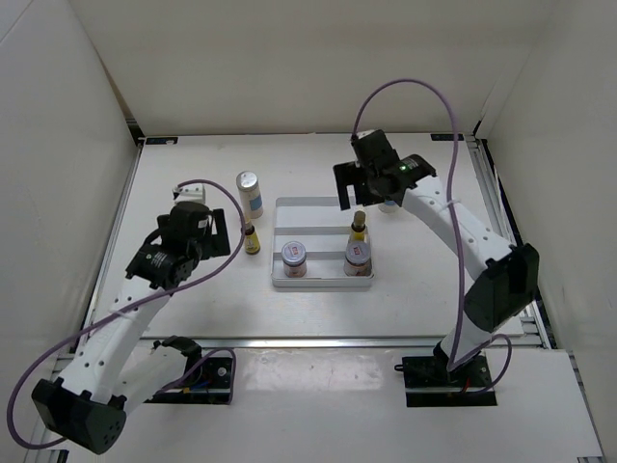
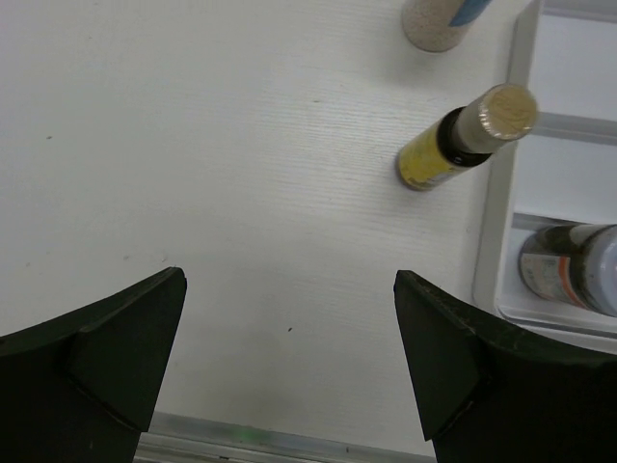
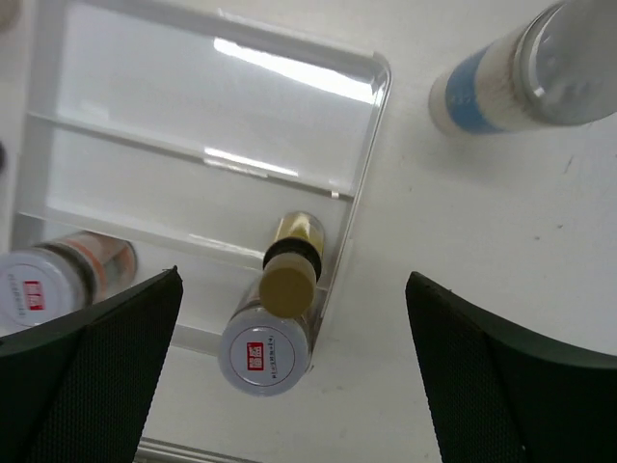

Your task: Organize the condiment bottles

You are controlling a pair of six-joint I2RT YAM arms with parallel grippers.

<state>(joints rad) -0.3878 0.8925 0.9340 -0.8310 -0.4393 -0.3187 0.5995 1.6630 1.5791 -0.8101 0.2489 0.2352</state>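
Left gripper (image 2: 289, 280) and right gripper (image 3: 294, 280) are spread wide, nothing held. Loose yellow bottle (image 2: 453, 145) is stood upright just left of tray (image 2: 496, 212), right of left gripper; left arm judged nearer.

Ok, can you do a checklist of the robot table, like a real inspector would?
Surface: white table, with a grey ridged tray lying flat on it.
Job's things: in the tray, left jar, right jar and tray yellow bottle. On the table, loose yellow bottle, left white bottle and right white bottle. All are upright.
Clutter: nothing seen.
End effectors: left end effector is open and empty over bare table. Right end effector is open and empty above the tray yellow bottle.
Cables: left purple cable and right purple cable, one looping along each arm.
Surroundings: white walls around the table.
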